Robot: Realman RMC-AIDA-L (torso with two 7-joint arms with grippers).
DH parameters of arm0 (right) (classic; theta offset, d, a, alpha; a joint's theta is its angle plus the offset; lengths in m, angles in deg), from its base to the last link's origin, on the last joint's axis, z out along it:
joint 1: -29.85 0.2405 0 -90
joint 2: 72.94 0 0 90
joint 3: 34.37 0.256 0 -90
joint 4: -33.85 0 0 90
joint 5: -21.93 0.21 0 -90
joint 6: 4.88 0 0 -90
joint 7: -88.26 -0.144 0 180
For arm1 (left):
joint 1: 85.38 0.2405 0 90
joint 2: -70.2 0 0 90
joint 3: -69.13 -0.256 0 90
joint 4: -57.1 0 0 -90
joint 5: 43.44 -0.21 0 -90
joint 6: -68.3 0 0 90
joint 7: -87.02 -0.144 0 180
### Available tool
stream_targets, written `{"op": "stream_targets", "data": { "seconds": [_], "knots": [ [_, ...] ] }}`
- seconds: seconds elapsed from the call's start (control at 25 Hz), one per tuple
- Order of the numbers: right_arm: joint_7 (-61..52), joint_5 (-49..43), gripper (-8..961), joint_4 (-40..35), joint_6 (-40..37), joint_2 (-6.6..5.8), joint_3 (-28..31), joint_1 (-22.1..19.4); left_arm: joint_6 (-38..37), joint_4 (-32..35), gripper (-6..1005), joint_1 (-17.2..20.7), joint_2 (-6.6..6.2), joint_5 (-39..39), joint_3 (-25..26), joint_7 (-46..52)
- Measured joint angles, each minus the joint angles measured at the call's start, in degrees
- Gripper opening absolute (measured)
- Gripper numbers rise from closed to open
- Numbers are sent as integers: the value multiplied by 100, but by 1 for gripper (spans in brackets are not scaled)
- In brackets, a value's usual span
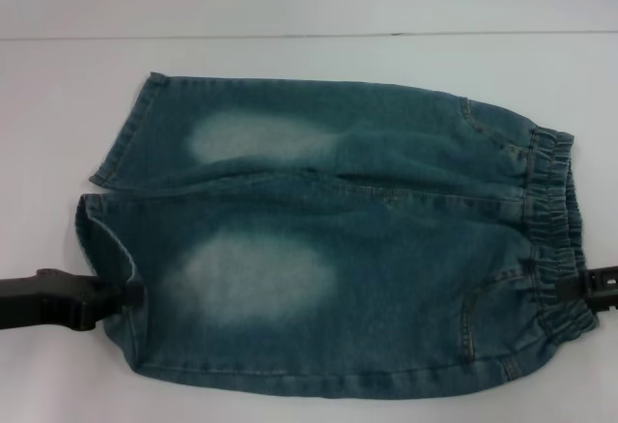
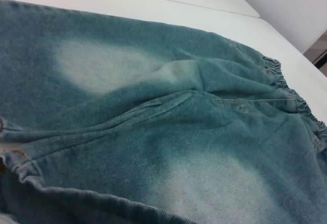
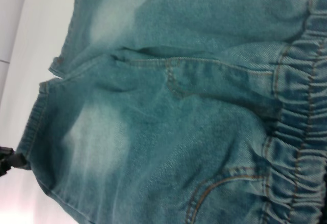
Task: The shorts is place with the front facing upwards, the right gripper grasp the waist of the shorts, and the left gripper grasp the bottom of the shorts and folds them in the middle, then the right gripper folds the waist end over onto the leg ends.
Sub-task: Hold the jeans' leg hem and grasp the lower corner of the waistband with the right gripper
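Note:
The shorts [image 1: 338,249] lie flat on the white table, front up, with pale faded patches on both thighs. The leg ends [image 1: 101,239] point to the left and the gathered waist [image 1: 555,220] to the right. My left gripper [image 1: 135,294] reaches in from the left edge and is shut on the near leg's hem, which curls up around it. My right gripper [image 1: 582,284] comes in from the right edge and is open at the near part of the waist. The wrist views show the denim [image 2: 153,132] and the elastic band [image 3: 296,132] from very close. The left gripper's black tip [image 3: 7,158] touches the hem.
The white table [image 1: 309,56] extends around the shorts, with a seam line across it at the back. A strip of bare table lies in front of the shorts' near edge. The table's far corner [image 2: 245,9] shows in the left wrist view.

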Motion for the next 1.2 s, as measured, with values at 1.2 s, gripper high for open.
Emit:
{"op": "stream_targets", "data": {
  "seconds": [1.2],
  "knots": [
    [68,29,627,1,0,70,-458,27,0,-10,28,-27,-9,0,-18,4]
  ]
}}
